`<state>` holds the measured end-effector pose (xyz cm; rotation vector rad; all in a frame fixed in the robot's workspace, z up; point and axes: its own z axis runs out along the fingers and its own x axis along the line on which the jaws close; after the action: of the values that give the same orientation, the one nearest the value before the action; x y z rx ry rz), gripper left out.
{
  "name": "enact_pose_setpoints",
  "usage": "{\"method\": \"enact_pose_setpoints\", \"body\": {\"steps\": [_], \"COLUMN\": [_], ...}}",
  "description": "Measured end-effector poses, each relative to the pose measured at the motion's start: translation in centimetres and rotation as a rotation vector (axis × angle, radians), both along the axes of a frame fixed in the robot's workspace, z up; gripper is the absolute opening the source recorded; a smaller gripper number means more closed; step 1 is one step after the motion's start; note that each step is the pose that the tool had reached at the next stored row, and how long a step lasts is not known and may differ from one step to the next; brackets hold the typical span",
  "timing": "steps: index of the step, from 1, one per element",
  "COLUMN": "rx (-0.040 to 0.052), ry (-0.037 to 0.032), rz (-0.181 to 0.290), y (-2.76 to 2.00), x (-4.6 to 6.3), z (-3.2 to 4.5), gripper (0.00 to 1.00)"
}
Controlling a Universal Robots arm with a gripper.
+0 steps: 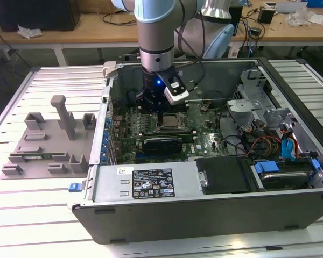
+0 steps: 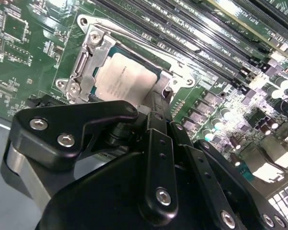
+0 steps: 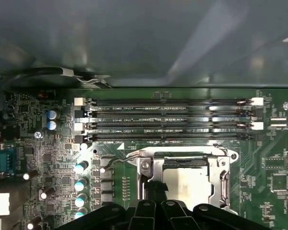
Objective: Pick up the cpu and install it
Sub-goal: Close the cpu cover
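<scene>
- The gripper (image 1: 164, 110) hangs from the arm straight down into the open computer case (image 1: 204, 215). It stands over the socket frame (image 1: 169, 122) on the green motherboard (image 1: 207, 137).
- The cpu (image 2: 120, 79) lies flat inside the socket frame (image 2: 86, 57), with its silvery top upward. In the first wrist view the cpu (image 3: 187, 184) also sits level between the metal sides of the frame (image 3: 144, 165).
- In the first wrist view the fingers (image 3: 154, 189) look pressed together into one dark tip, with nothing pinched between them. In the second wrist view this tip (image 2: 156, 103) is at one edge of the cpu, touching it or just beside it; I cannot tell which.
- The memory slots (image 3: 168, 120) run just beside the socket frame, and they look empty.
- In the exterior view a long black card (image 1: 161, 143) lies at 6 o'clock from the socket, near it.
- A grey fixture plate (image 1: 48, 134) stands at 9 o'clock from the socket, outside the case and well apart.
- Blue and orange cables (image 1: 282, 145) lie at about 3 o'clock from the socket, at the far side of the case.
</scene>
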<state>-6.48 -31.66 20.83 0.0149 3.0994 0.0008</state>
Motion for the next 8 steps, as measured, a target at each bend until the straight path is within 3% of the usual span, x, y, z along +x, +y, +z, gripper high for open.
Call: {"method": "enact_pose_setpoints", "body": {"steps": [8], "rx": [-0.0002], "ry": [0.0000], "rz": [0.000], "y": [-0.02], "x": [-0.20], "z": [-0.42], "gripper": [0.11]}}
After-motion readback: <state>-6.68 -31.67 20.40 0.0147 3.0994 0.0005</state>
